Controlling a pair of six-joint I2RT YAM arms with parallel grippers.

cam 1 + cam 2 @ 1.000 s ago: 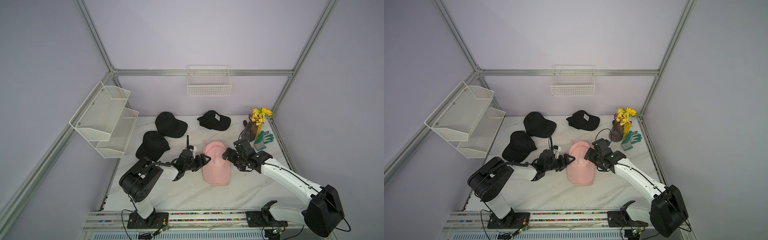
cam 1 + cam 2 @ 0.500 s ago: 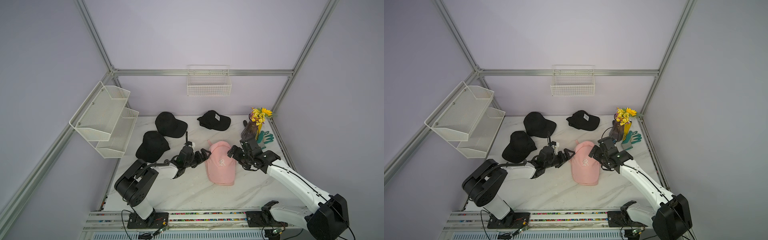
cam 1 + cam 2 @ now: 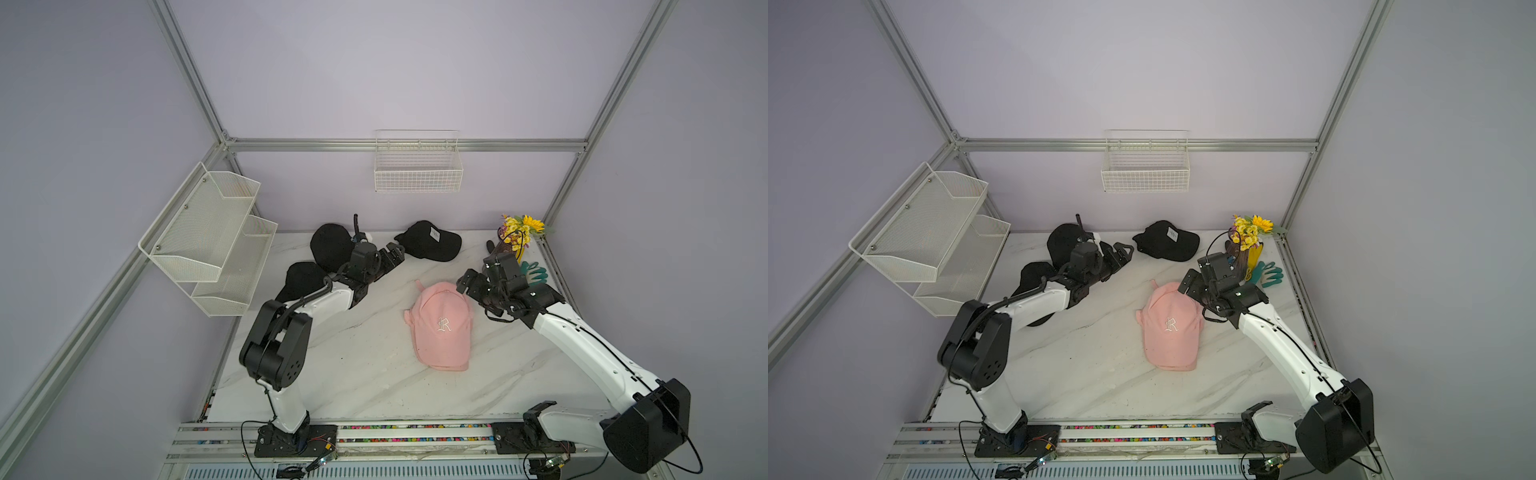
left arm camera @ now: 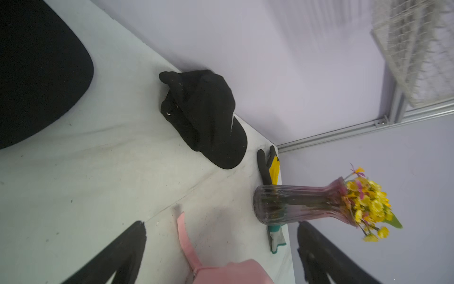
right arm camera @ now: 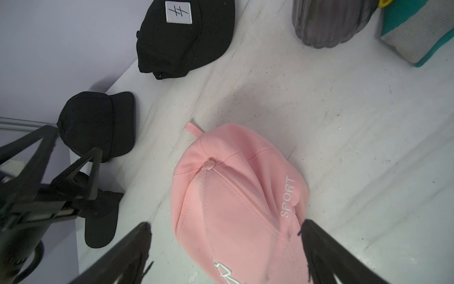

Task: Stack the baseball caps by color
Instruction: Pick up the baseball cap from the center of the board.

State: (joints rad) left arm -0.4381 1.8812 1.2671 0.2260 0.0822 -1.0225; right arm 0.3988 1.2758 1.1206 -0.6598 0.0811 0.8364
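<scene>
Near the back-left corner of the table [image 3: 353,374] lie one black cap [image 3: 330,245] and another black cap [image 3: 301,278], partly hidden by the left arm. Just right of them, the left gripper [image 3: 395,252] has drawn away from the pink cap it flanked a second ago, its jaws spread wide and empty. By the back edge the tagged black cap [image 3: 430,247] points its brim at the right edge. Right of centre, the pink cap [image 3: 442,328] lies back to front, brim toward the front edge, slightly further right than before. Over its rear right side the right gripper [image 3: 469,286] hovers, jaws spread wide, gripping nothing.
</scene>
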